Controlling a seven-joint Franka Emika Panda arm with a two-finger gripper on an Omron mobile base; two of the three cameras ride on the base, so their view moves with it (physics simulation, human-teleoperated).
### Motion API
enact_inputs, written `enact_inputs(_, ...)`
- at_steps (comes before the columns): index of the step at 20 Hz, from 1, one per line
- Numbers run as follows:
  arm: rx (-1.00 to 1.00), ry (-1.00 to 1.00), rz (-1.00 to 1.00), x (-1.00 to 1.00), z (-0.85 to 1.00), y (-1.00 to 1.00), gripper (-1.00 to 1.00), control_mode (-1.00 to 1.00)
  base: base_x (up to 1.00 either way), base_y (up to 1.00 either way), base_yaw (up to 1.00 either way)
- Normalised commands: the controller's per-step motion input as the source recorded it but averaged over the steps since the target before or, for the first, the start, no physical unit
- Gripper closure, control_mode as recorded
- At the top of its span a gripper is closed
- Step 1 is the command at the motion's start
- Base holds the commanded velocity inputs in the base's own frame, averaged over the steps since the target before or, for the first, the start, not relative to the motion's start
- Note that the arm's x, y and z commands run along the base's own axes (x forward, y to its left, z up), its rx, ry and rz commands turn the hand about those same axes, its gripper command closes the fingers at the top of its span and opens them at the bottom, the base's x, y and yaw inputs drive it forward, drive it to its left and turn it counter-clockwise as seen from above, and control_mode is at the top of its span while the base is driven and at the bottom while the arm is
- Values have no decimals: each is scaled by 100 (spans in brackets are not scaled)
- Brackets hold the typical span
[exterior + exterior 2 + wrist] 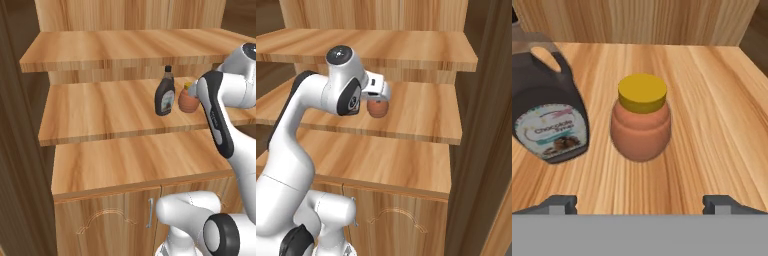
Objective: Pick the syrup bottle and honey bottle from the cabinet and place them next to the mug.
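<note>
— Dark fingertips, where do they sit for you?

— You have the gripper (640, 204) at the bottom of the hand view, one tip (559, 204) low on the left and the other low on the right, spread wide with nothing between them. The honey bottle (641, 120) stands upright in the middle of that frame, above the gap, not touched by either tip.

— And the syrup bottle?

— You see the syrup bottle (548, 115) at the left of the hand view, just beside the honey bottle, pale label facing you. In the left base view the syrup bottle (165, 92) stands right of centre on the middle shelf of the cabinet (115, 170), with the honey bottle (188, 100) just to its right, partly behind your arm.

— From the other side?

— In the right base view your hand covers the top of the honey bottle (378, 108), left of centre on that same plank shelf.
</note>
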Motion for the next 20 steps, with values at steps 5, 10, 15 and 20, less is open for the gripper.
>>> enact_inputs(5, 0, -19, 0, 20, 0, 0, -100, -100, 0, 0, 0)
enact_inputs(10, 0, -12, 0, 13, 0, 0, -100, -100, 0, 0, 0)
enact_inputs(15, 0, -3, 0, 6, 0, 0, -100, -100, 0, 0, 0)
enact_inputs(20, 0, 1, 0, 7, 3, 0, -100, -100, 0, 0, 0)
